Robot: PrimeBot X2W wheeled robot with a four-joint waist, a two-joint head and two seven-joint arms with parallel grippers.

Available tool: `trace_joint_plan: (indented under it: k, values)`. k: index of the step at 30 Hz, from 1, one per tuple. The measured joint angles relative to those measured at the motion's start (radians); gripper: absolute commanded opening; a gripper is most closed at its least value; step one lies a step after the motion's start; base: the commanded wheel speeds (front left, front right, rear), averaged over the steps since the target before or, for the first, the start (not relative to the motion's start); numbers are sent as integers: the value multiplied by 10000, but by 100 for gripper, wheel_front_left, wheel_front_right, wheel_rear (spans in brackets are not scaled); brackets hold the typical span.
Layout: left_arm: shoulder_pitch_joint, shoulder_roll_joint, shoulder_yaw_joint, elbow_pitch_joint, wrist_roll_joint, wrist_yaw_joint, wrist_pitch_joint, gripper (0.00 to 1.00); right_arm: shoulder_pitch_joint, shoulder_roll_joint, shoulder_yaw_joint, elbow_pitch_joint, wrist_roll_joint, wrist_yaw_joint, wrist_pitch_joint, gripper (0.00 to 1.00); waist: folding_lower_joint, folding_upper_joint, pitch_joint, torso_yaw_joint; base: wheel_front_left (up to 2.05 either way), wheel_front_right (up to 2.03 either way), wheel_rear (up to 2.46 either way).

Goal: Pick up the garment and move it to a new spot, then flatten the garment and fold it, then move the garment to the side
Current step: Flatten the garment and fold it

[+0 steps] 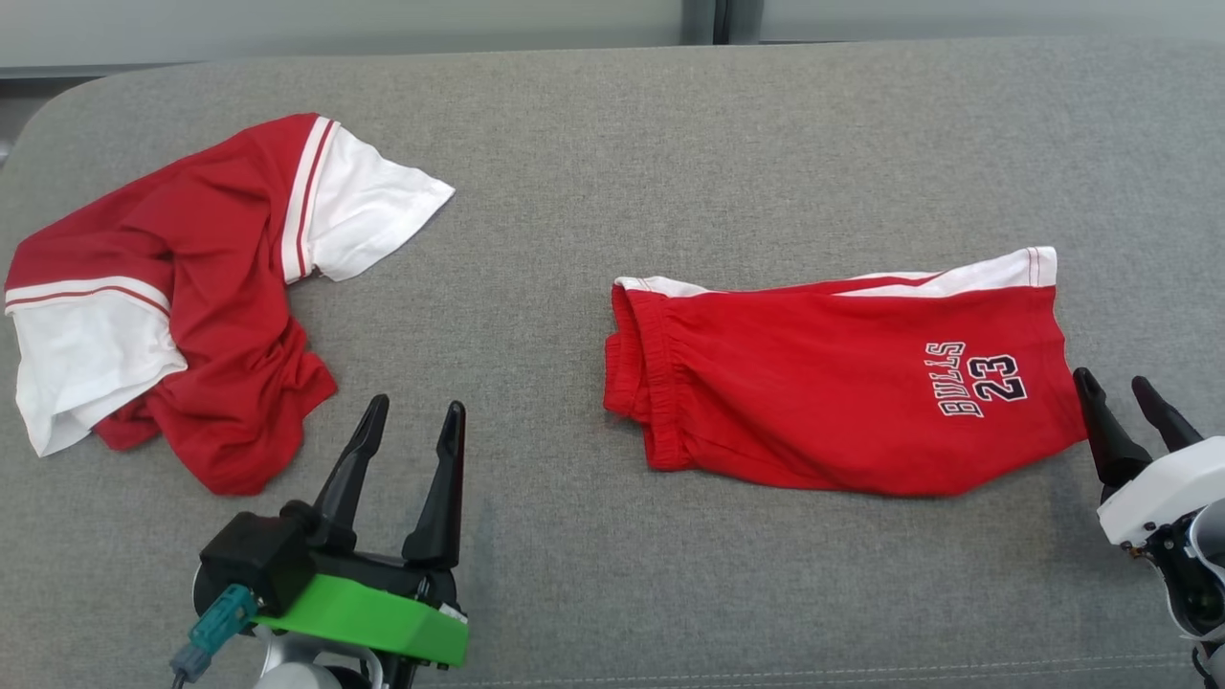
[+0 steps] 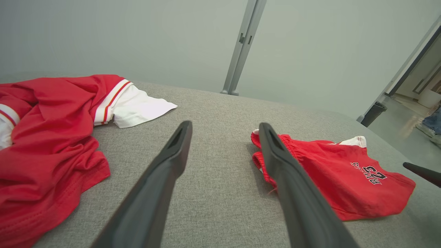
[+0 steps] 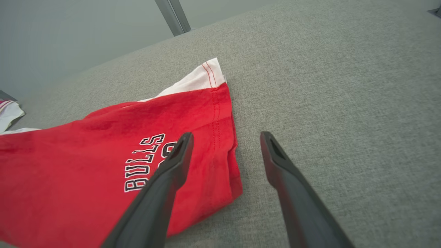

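The garment, red shorts (image 1: 833, 392) with a white side stripe and "BULLS 23" print, lies folded flat on the right of the grey cushion. My right gripper (image 1: 1111, 379) is open just off its right hem, holding nothing. In the right wrist view the open gripper (image 3: 226, 135) straddles the hem corner of the shorts (image 3: 86, 155), the left finger above the print. My left gripper (image 1: 417, 407) stands open and empty at the lower left. In the left wrist view this gripper (image 2: 225, 125) points between the two garments, with the shorts (image 2: 337, 179) to its right.
A crumpled red and white shirt (image 1: 211, 287) lies at the far left, also in the left wrist view (image 2: 44, 137). The grey cushion (image 1: 670, 172) ends at a wall behind. A metal post (image 2: 241, 48) and a dark bin (image 2: 373, 113) stand beyond it.
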Motion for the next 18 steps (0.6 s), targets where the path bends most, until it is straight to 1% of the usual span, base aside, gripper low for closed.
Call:
trace_joint_plan:
  k: [2, 6, 11, 13, 16, 18]
  values:
    - [7, 0, -67, -35, 65, -2, 0, 100, 0, -105, 25, -94, 0, 2, 173, 100, 0, 0, -30, 3, 0, 0, 0]
    - [4, -8, -222, -169, 280, -88, 0, 100, -63, -531, 13, -249, 8, -61, 604, 100, 0, 0, 66, 111, 0, 0, 0]
    - [-12, -12, -247, -293, 290, -102, 0, 100, -510, -817, -23, -341, 146, -65, 1352, 100, 0, 0, 321, 356, 0, 0, 0]
    - [-24, -31, -316, -291, 290, -150, 0, 100, -650, -965, -117, -228, 267, -92, 1695, 100, 0, 0, 424, 475, 0, 0, 0]
    - [-39, -88, -330, -295, 290, -176, 0, 100, -707, -1160, -127, 42, 378, -240, 2247, 100, 0, 0, 576, 677, 0, 0, 0]
    - [-41, -92, -324, -305, 290, -176, 0, 100, -722, -1189, -88, 176, 397, -255, 2598, 100, 0, 0, 688, 800, 0, 0, 0]
